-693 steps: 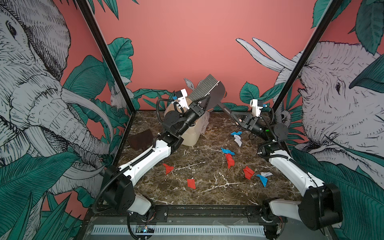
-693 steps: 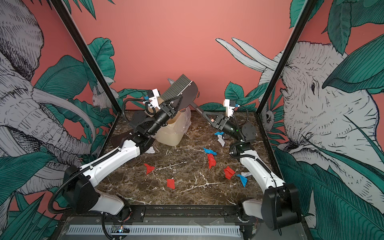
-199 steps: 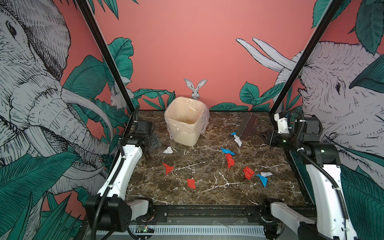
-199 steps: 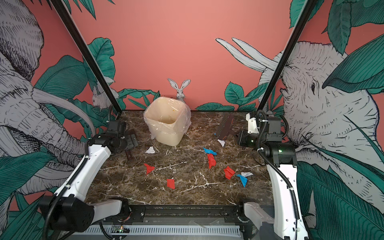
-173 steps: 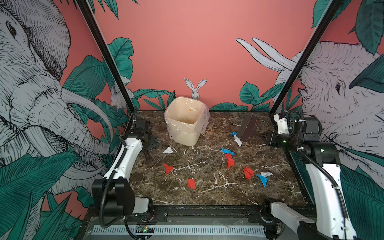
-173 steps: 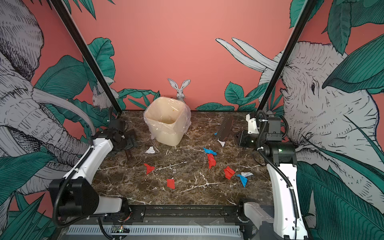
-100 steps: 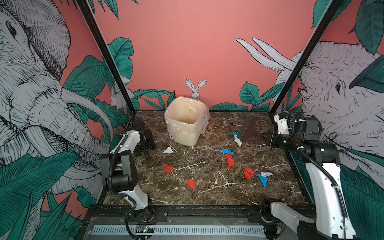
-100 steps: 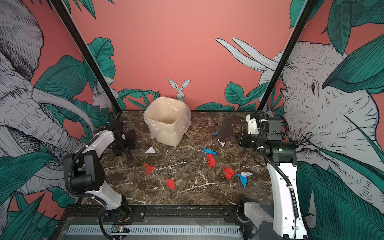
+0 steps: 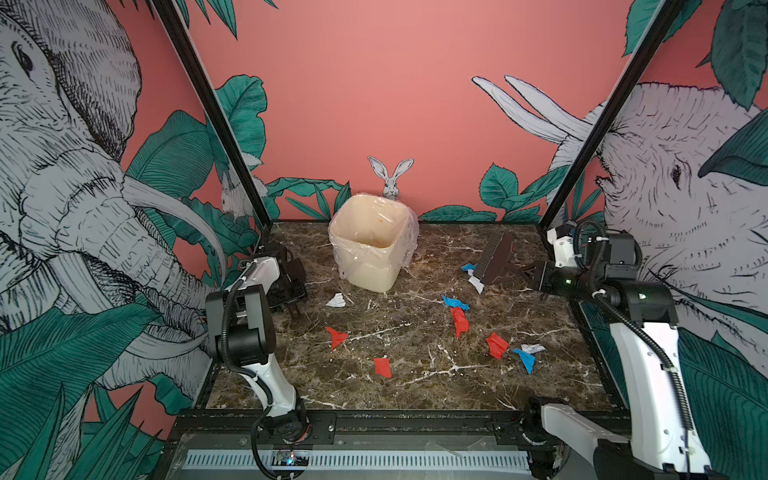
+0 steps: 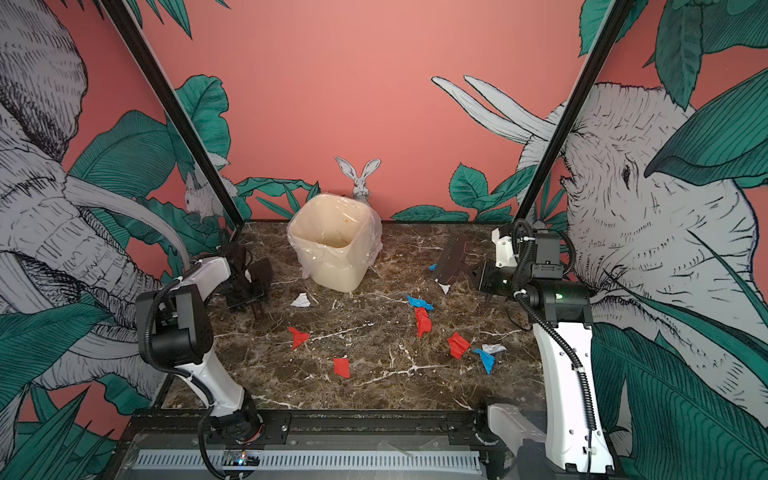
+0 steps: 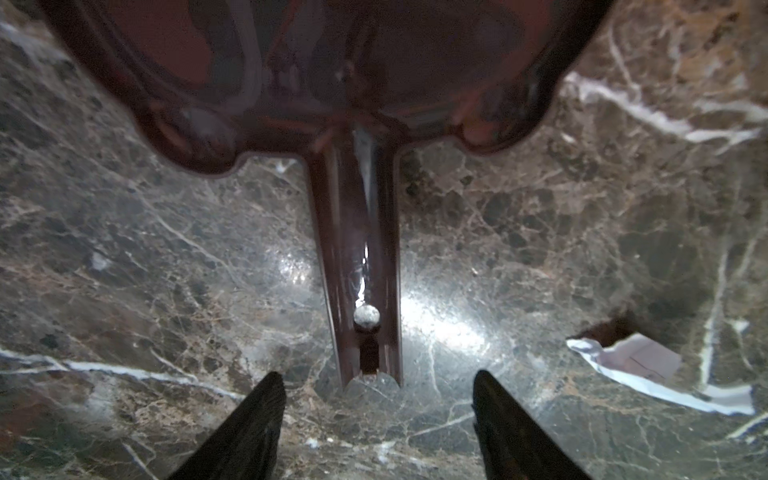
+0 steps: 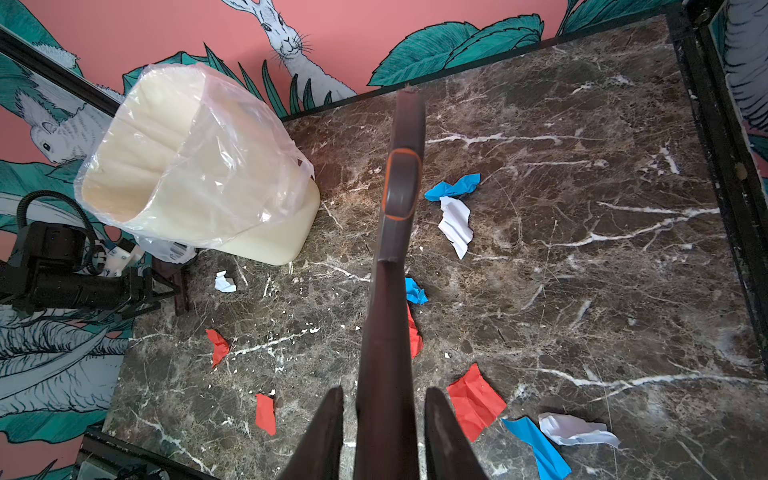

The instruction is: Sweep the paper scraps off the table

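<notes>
Red, blue, white paper scraps (image 9: pixel 459 320): likely light, limp, creased; scattered over mid and right desk (image 9: pixel 332 386); best swept, not pinched; right end effector (image 12: pixel 383 390) clamped on brush (image 12: pixel 399 187) handle; left end effector (image 11: pixel 376 374) open astride pan (image 11: pixel 357 249) handle, untouching

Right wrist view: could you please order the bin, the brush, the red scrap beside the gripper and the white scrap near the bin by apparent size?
1. bin
2. brush, enlarged by nearness to the camera
3. red scrap, also close
4. white scrap, farther off, so its real size against the red one is unsure
</notes>
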`<state>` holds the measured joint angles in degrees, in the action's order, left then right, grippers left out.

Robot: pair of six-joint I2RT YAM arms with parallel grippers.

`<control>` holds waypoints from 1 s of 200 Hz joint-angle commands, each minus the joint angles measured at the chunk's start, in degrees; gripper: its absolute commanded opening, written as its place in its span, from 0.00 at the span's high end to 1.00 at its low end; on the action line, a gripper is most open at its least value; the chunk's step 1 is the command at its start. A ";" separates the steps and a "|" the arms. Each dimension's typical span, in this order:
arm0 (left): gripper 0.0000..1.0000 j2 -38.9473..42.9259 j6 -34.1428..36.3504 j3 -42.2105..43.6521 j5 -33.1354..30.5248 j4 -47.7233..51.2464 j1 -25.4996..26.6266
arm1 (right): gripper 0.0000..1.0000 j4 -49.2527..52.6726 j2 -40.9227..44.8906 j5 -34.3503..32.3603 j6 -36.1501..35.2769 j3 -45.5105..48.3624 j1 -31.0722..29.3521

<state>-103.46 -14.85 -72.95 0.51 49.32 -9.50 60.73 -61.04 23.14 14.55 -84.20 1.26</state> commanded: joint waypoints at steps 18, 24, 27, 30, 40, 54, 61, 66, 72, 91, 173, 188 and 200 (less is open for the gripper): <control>0.29 -1.51 1.23 -0.72 -0.25 -0.59 -0.53 | 1.00 -2.67 0.66 1.12 -0.46 -1.40 0.33; 0.30 -1.69 1.23 -0.46 -0.25 -0.88 -0.52 | 1.00 -2.63 0.75 1.12 -0.40 -1.34 0.42; 0.30 -1.80 1.23 -0.38 -0.25 -1.03 -0.52 | 1.00 -2.57 0.79 1.03 -0.41 -1.39 0.44; 0.30 -1.90 1.23 -0.29 -0.23 -1.13 -0.53 | 1.00 -2.55 0.80 1.02 -0.43 -1.36 0.43; 0.30 -2.25 1.32 0.01 -0.42 -1.57 -0.61 | 1.00 -2.55 0.93 1.03 -0.39 -1.29 0.42; 0.31 -2.52 1.27 0.36 -0.43 -2.02 -0.72 | 1.00 -2.55 1.00 1.05 -0.39 -1.31 0.42; 0.32 -2.54 1.23 0.62 -0.38 -2.33 -0.70 | 1.00 -2.50 1.01 1.18 -0.33 -1.36 0.41; 0.32 -2.54 1.15 0.74 -0.32 -2.51 -0.82 | 1.00 -2.54 1.01 1.20 -0.26 -1.32 0.41; 0.32 -2.54 0.99 0.98 -0.25 -2.77 -0.95 | 1.00 -2.55 1.04 1.21 -0.22 -1.29 0.48; 0.33 -2.71 0.70 1.74 0.27 -3.26 -0.88 | 1.00 -2.79 1.06 1.38 -0.05 -1.21 0.46; 0.38 -1.93 -0.35 4.74 1.16 -4.84 -0.81 | 1.00 -3.15 1.03 1.81 0.29 -0.71 0.50; 0.39 -2.17 -0.35 4.76 1.13 -5.00 -0.84 | 1.00 -3.23 1.06 1.89 0.31 -0.54 0.50; 0.40 -2.27 -0.44 4.79 1.28 -5.32 -0.74 | 1.00 -3.22 1.14 1.91 0.31 -0.52 0.50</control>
<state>-106.54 -14.79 -69.21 1.26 44.38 -9.98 60.64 -61.01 23.66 14.81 -84.20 1.56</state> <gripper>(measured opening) 0.611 0.293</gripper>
